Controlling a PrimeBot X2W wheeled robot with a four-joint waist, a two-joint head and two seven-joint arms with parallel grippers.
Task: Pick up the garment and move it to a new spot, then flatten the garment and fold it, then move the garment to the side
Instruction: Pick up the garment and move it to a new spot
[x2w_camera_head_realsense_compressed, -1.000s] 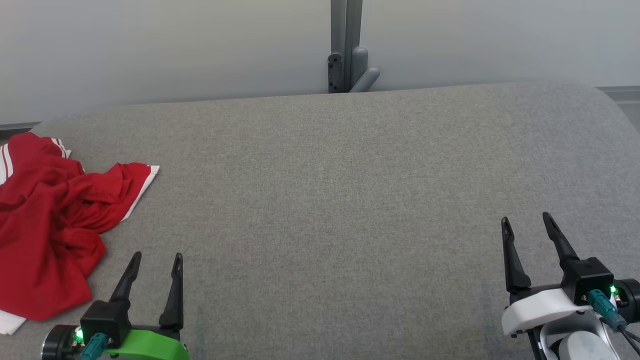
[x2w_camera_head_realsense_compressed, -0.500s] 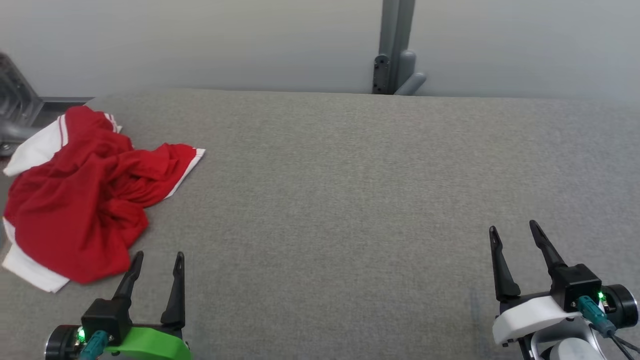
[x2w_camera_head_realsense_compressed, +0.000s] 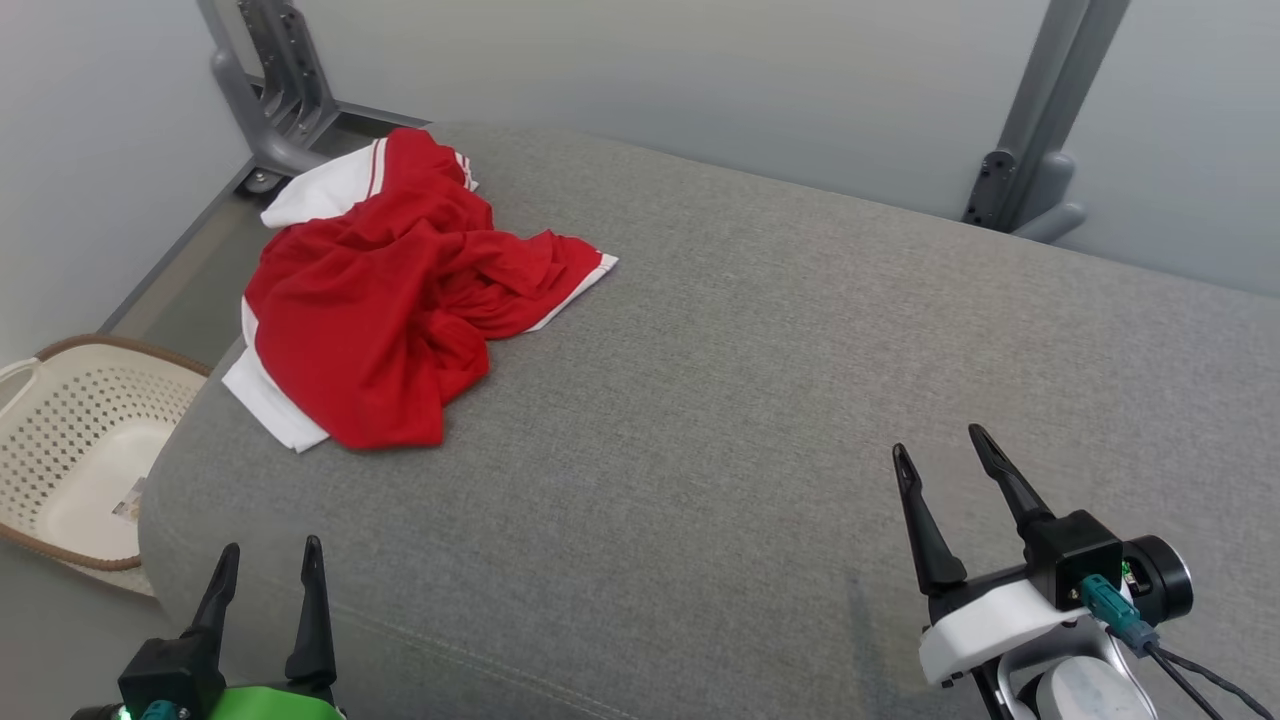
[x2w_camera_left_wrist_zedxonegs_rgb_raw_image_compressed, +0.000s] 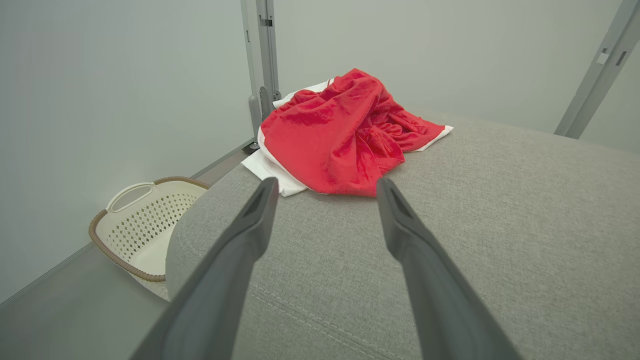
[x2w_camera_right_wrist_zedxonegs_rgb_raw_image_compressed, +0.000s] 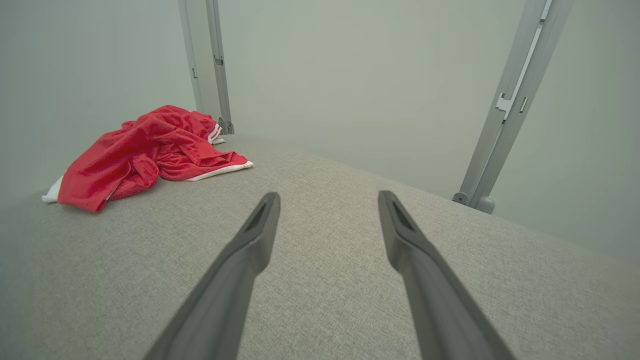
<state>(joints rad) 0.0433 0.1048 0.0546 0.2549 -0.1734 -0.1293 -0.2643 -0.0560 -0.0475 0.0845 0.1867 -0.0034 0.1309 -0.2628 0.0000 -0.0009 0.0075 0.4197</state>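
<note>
The garment (x2w_camera_head_realsense_compressed: 390, 300) is a red piece with white trim, crumpled in a heap near the far left corner of the grey padded table (x2w_camera_head_realsense_compressed: 760, 400). It also lies ahead of the fingers as the garment (x2w_camera_left_wrist_zedxonegs_rgb_raw_image_compressed: 345, 132) in the left wrist view and off to the left as the garment (x2w_camera_right_wrist_zedxonegs_rgb_raw_image_compressed: 145, 155) in the right wrist view. My left gripper (x2w_camera_head_realsense_compressed: 270, 555) hangs open at the table's near left edge, well short of the heap. Low on the right, my right gripper (x2w_camera_head_realsense_compressed: 940, 445) stands open over bare fabric. Nothing sits between either pair of fingers.
A cream perforated laundry basket (x2w_camera_head_realsense_compressed: 70, 450) with a brown rim stands on the floor left of the table. Grey metal posts rise behind the table at the left post (x2w_camera_head_realsense_compressed: 270, 80) and the right post (x2w_camera_head_realsense_compressed: 1040, 120), against pale walls.
The head camera has swung left, so the garment now lies further right and higher in the picture, and the basket has come into view. Both grippers stay open.
</note>
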